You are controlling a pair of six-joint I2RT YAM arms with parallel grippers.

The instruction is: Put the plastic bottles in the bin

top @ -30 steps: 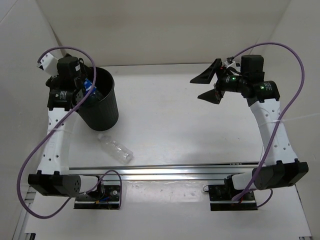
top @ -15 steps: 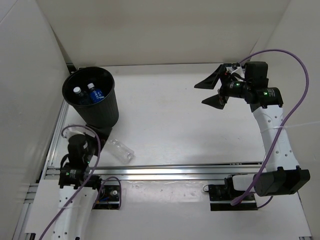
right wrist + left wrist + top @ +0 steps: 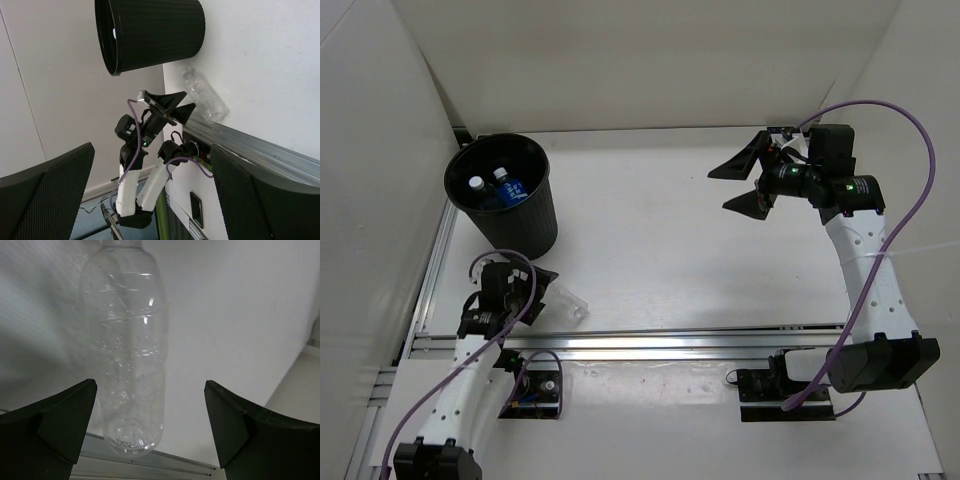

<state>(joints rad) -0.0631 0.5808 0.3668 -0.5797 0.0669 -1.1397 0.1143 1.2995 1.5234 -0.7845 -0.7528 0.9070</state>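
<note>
The black ribbed bin stands at the far left of the table and holds two blue-labelled, white-capped bottles. One clear bottle with no label lies on the table in front of the bin. My left gripper is open and low at this bottle's base end. In the left wrist view the bottle lies between my open fingers, close to the left finger. My right gripper is open and empty, held up at the far right. The right wrist view shows the bin and the bottle.
An aluminium rail runs along the table's near edge, just in front of the lying bottle's base. White walls close the left, back and right sides. The bin stands close to the left wall.
My left gripper was open at the bin's rim; a blue-labelled bottle already lay in the bin. The left arm has swung down to the clear bottle. The right gripper shifted slightly.
</note>
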